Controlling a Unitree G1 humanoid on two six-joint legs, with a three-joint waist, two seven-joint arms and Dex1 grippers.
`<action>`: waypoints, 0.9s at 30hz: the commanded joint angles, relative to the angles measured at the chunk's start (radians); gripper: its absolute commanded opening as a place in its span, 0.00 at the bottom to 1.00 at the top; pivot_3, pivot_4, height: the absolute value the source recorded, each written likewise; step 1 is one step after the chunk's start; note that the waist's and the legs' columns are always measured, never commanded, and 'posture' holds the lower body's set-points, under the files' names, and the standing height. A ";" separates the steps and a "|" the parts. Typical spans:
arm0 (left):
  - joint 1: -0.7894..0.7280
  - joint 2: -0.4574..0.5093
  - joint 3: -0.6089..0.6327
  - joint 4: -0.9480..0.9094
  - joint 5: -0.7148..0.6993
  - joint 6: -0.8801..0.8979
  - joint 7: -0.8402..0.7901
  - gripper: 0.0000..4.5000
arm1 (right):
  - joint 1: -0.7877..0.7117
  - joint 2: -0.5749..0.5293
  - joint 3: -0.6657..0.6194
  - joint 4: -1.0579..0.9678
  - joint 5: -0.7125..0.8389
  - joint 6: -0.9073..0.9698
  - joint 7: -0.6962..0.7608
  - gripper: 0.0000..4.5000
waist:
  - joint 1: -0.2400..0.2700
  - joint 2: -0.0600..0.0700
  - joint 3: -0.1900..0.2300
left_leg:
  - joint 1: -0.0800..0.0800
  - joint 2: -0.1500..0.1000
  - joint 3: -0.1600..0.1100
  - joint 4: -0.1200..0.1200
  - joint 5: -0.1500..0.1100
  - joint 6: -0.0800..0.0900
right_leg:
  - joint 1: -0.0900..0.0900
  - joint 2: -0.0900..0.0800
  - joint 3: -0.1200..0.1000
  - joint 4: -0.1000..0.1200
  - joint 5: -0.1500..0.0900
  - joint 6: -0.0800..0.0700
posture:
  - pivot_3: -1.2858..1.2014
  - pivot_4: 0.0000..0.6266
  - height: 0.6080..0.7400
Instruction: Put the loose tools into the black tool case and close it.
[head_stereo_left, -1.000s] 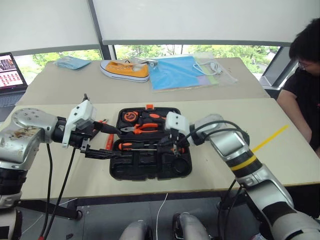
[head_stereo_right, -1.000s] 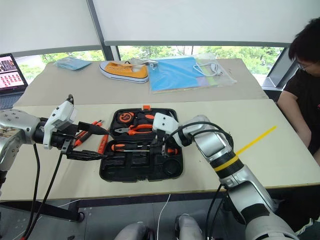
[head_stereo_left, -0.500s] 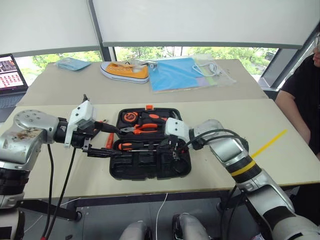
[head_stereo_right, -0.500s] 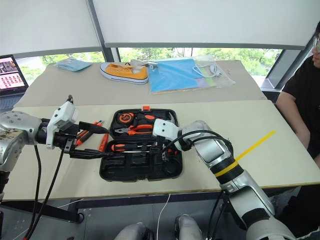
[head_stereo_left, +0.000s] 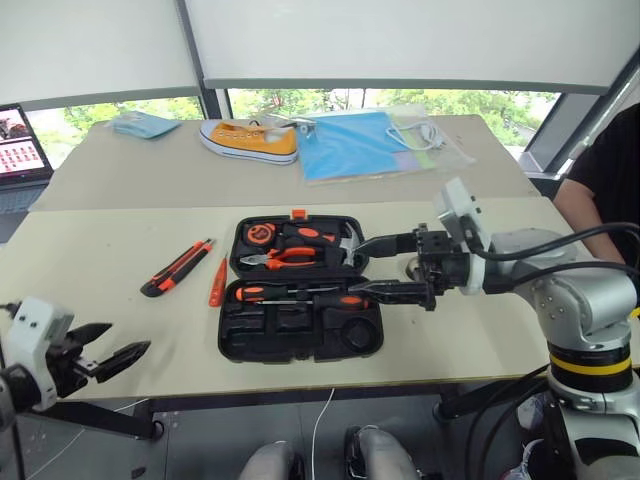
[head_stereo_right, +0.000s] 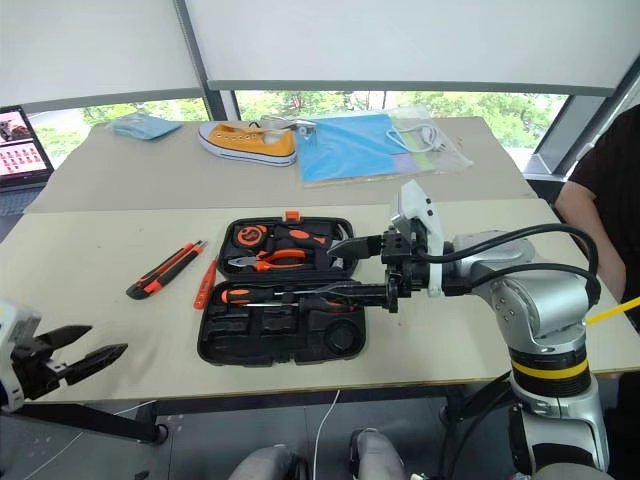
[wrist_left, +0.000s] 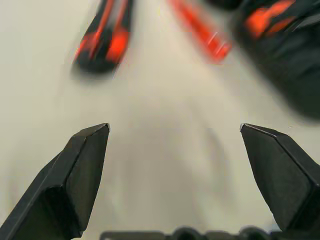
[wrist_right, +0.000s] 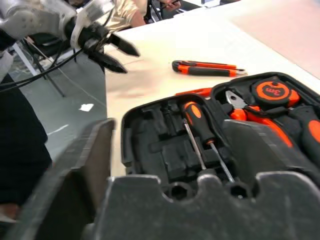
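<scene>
The black tool case (head_stereo_left: 300, 335) lies open mid-table. A tape measure (head_stereo_left: 259, 233), pliers (head_stereo_left: 292, 257) and two screwdrivers (head_stereo_left: 290, 293) sit in its recesses. On the table left of the case lie a loose utility knife (head_stereo_left: 177, 267) and a short orange tester (head_stereo_left: 216, 281). My right gripper (head_stereo_left: 355, 267) hangs open just above the case's right end, pointing left, with nothing between its fingers. At the table's front left corner my left gripper (head_stereo_left: 128, 338) is open and empty, well short of the knife (wrist_left: 102, 40) and the tester (wrist_left: 200, 30).
The far table holds a yellow shoe (head_stereo_left: 250, 140), a blue folder (head_stereo_left: 355, 145), a clear bag (head_stereo_left: 425, 135), a blue mask (head_stereo_left: 143, 124) and a laptop (head_stereo_left: 20, 140). A person (head_stereo_left: 605, 170) sits at the right edge. A yellow strip (head_stereo_right: 612, 311) sticks out from my right arm.
My right gripper has opened and lifted back to the right off the case, leaving a screwdriver inside. My left arm has drawn back from the case to the front left corner.
</scene>
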 joint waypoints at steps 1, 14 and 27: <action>-0.044 0.018 0.000 -0.056 -0.008 0.046 0.077 1.00 | 0.019 -0.022 -0.027 -0.051 0.038 -0.010 -0.029 1.00 | 0.013 0.000 0.000 | 0.000 0.000 0.000 0.000 0.000 0.000 | 0.000 0.000 0.000 0.000 0.000 0.000 | 0.52 0.24 0.84; -0.803 0.022 -0.432 0.152 -0.022 0.545 0.430 1.00 | 0.167 -0.025 -0.032 -0.208 0.054 -0.027 -0.200 1.00 | 0.027 -0.007 -0.001 | -0.001 -0.001 0.000 0.004 0.002 -0.002 | 0.004 0.000 0.001 -0.001 0.008 0.005 | 0.52 0.24 0.84; -1.013 -0.100 -0.752 0.425 0.100 0.466 0.459 1.00 | 0.268 -0.023 -0.041 -0.294 0.084 -0.045 -0.325 1.00 | 0.008 -0.008 -0.001 | -0.001 -0.001 0.001 -0.001 0.007 0.003 | 0.003 0.001 -0.001 -0.004 0.007 0.003 | 0.52 0.24 0.84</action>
